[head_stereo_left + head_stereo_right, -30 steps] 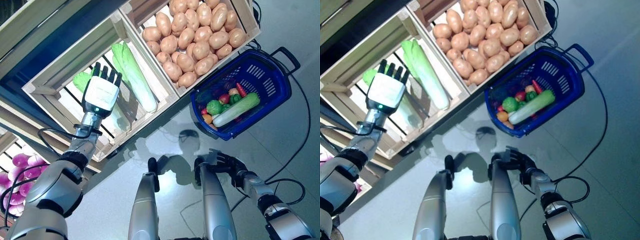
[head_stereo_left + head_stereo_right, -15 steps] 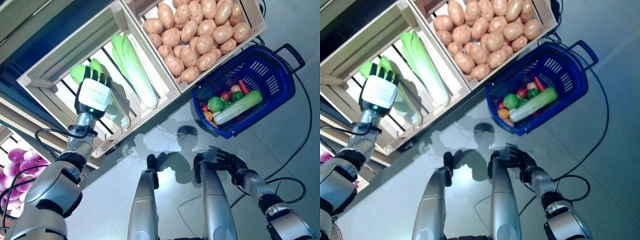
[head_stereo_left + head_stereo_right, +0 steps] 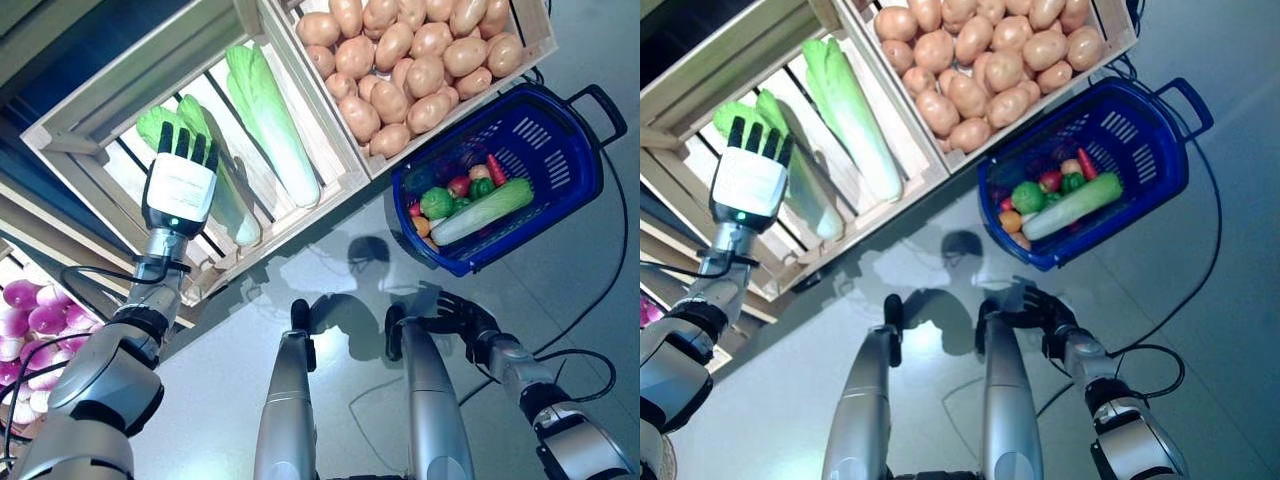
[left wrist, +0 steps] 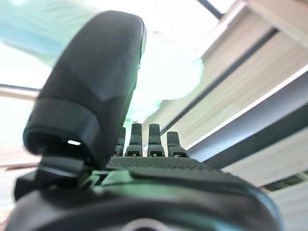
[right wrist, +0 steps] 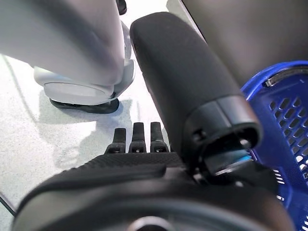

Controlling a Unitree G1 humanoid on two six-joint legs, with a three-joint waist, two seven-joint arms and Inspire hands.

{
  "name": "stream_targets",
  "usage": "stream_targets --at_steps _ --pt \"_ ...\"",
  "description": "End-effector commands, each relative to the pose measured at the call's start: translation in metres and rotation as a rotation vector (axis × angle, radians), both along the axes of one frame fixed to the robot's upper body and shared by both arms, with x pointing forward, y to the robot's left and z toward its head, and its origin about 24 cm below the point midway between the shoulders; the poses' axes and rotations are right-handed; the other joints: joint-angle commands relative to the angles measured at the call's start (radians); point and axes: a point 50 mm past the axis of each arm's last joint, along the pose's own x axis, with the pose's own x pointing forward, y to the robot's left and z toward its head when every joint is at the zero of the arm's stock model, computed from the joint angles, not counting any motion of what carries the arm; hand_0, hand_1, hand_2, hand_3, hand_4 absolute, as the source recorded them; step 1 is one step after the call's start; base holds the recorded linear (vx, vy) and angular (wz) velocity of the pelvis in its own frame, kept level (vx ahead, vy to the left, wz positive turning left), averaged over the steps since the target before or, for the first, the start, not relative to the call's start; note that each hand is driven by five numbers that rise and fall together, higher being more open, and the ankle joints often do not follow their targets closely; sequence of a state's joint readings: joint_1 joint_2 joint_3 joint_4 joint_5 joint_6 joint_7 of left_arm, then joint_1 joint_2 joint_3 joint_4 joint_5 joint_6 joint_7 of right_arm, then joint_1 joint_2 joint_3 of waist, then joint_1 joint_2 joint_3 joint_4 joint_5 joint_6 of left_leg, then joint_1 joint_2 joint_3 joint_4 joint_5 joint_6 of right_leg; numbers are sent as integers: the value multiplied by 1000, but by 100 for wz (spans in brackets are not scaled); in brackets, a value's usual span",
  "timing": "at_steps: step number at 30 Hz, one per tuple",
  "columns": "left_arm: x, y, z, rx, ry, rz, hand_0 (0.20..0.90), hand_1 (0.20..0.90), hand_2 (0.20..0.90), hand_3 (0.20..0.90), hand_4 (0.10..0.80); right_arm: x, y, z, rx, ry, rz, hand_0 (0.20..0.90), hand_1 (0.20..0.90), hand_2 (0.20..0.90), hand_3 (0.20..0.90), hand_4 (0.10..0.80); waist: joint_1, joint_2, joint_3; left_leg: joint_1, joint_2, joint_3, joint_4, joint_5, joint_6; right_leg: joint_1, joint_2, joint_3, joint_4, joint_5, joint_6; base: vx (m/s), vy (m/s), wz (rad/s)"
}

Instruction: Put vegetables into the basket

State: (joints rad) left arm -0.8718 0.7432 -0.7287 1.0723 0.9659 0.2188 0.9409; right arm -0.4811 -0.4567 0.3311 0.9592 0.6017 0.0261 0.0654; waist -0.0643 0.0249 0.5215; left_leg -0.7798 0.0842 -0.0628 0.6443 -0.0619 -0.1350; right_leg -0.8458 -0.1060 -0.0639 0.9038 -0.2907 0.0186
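Two long pale-green cabbages lie in a slatted wooden crate [image 3: 120, 85]. My left hand [image 3: 180, 188] hovers open, fingers straight, over the left cabbage [image 3: 236, 215]; its pale leaves [image 4: 168, 72] show just past the fingers in the left wrist view, and I cannot tell if they touch. The other cabbage [image 3: 268, 120] lies to the right of it. The blue basket [image 3: 548, 160] stands on the floor at the right and holds a long pale vegetable [image 3: 482, 210], a green pepper [image 3: 435, 202] and several small items. My right hand [image 3: 462, 318] hangs open and low, holding nothing.
A second wooden crate full of potatoes [image 3: 410, 60] adjoins the cabbage crate, just behind the basket. Purple round vegetables [image 3: 30, 320] sit in a lower bin at the far left. Grey floor lies between the crates and me.
My left hand has shifted leftward in the crate, from between the two cabbages to over the left one. The camera view has also shifted. The right hand has stayed low.
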Motion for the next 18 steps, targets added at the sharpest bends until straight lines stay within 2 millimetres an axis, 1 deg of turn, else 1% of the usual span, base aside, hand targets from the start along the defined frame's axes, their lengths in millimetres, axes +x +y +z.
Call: stream_targets --at_steps 1,6,12,13,18 --pt "-8 27 59 2 -252 41 900 900 900 900 800 -1 -9 12 13 -96 -39 900 900 900 900 800 8 -18 -2 -17 -59 93 54 -47 128 51 15 13 -110 113 -29 -10 27 5" --pt "-8 27 65 31 -267 39 900 900 900 900 800 -1 -11 17 21 -120 -49 900 900 900 900 800 12 -30 -2 -51 -62 87 64 -44 135 16 18 6 -90 116 -30 -5 5 1" --pt "-6 25 76 79 -281 25 900 900 900 900 800 2 -12 24 28 -149 -56 900 900 900 900 800 9 -42 -2 -96 -63 80 91 -44 136 -22 19 -1 -66 119 -31 9 3 0" --pt "-6 25 75 85 -276 22 900 900 900 900 800 1 -11 24 28 -147 -57 900 900 900 900 800 10 -44 -2 -85 -63 77 102 -71 131 -10 20 2 -56 96 -24 59 15 0" --pt "-5 25 82 106 -274 29 900 900 900 900 800 4 -14 30 43 -173 -68 900 900 900 900 800 5 -49 -2 -107 -63 76 109 -71 128 -29 23 3 -51 99 -23 10 8 0"
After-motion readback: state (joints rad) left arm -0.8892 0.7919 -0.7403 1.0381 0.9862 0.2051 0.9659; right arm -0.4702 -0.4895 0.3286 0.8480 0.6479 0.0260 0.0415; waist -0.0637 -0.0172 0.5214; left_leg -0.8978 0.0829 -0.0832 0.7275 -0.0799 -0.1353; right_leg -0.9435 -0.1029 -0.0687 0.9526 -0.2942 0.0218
